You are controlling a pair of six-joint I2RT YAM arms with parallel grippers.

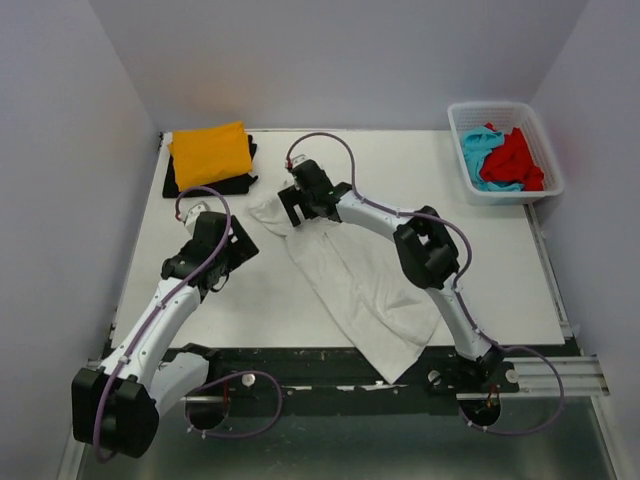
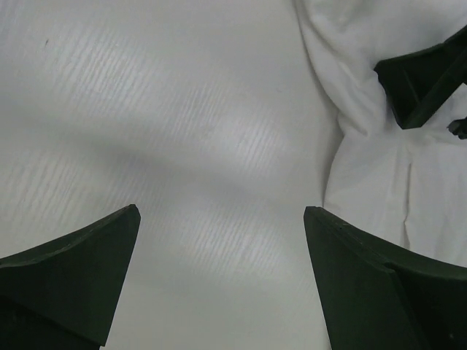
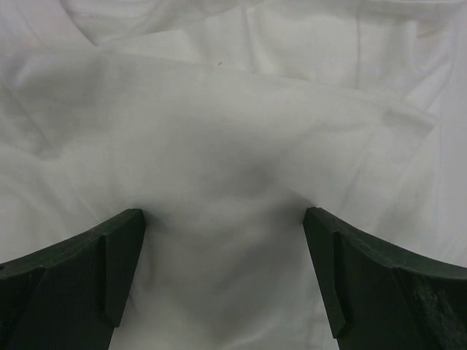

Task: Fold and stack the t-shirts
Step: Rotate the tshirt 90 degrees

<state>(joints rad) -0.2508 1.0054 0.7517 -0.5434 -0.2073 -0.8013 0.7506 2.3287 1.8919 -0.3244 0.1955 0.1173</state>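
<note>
Left gripper (image 2: 222, 219) spread wide over bare white table (image 1: 268, 300), holding nothing, folded orange t-shirt (image 1: 210, 152) atop black t-shirt (image 1: 212, 184) back left, rumpled white t-shirt (image 1: 350, 280) lying diagonally mid-table, right gripper (image 3: 224, 219) spread wide over its far end, not clamped, red t-shirt (image 1: 517, 160) and turquoise t-shirt (image 1: 477, 150) in white plastic lattice basket (image 1: 490, 105) back right.

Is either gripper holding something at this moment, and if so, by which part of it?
Nothing is held. The right gripper stands open over the white t-shirt, the left gripper open over the table beside it.
</note>
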